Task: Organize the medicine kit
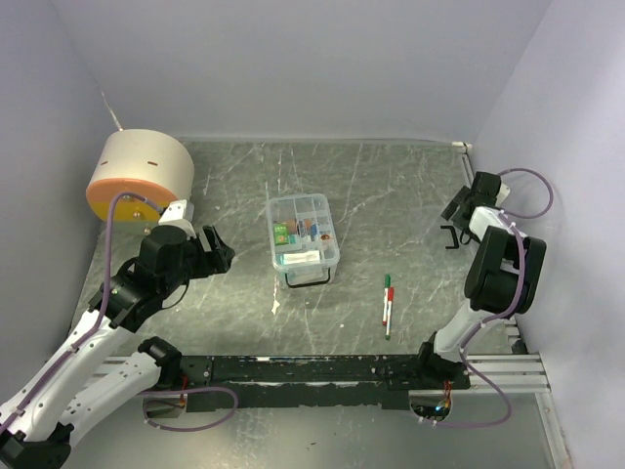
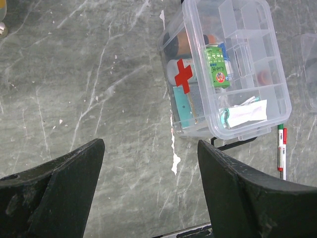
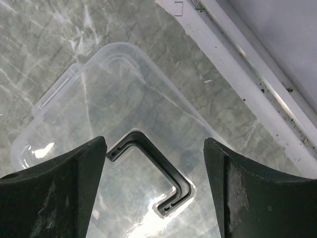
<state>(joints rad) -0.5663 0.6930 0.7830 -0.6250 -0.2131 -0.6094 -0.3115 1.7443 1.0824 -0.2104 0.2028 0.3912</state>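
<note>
Clear glossy plastic medicine kit [image 2: 247, 22], matt marbled table [image 1: 410, 195]

One medicine kit [image 1: 303, 234] mid-tabletop; one round drum [image 1: 140, 176] at ten o'clock of it; one clear lid [image 3: 124, 84] at three o'clock; seemingly two pens [image 1: 388, 306] at four o'clock.

One sign: red cross [image 2: 183, 75] on the clear side wall of the medicine kit [image 2: 283, 89]. Green packet [image 2: 217, 66] inside bears print, too small to read.
</note>
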